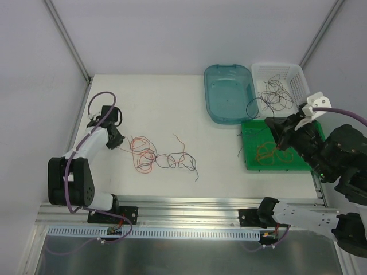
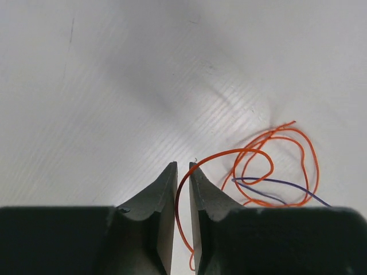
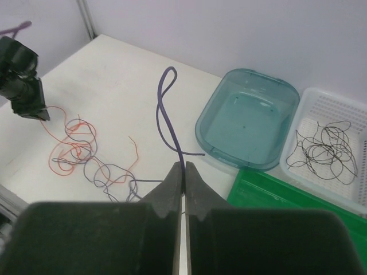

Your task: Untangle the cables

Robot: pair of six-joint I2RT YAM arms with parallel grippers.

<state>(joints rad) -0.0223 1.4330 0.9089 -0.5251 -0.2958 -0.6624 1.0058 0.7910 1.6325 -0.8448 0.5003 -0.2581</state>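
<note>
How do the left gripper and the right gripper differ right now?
The left gripper is slightly open around an orange cable; the right gripper pinches a purple cable. The left gripper is low over the table, beside the tangle; the right gripper is raised over the green tray. The orange cable trails into curls on the table; the purple cable stands up in a loop in the air. Only the right gripper has its jaws shut on one thin strand.

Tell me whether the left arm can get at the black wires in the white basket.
Probably not. The left gripper sits at the far left, slightly open around an orange wire, while the black wires lie in the white basket at the far right corner, beyond the blue tub.
</note>
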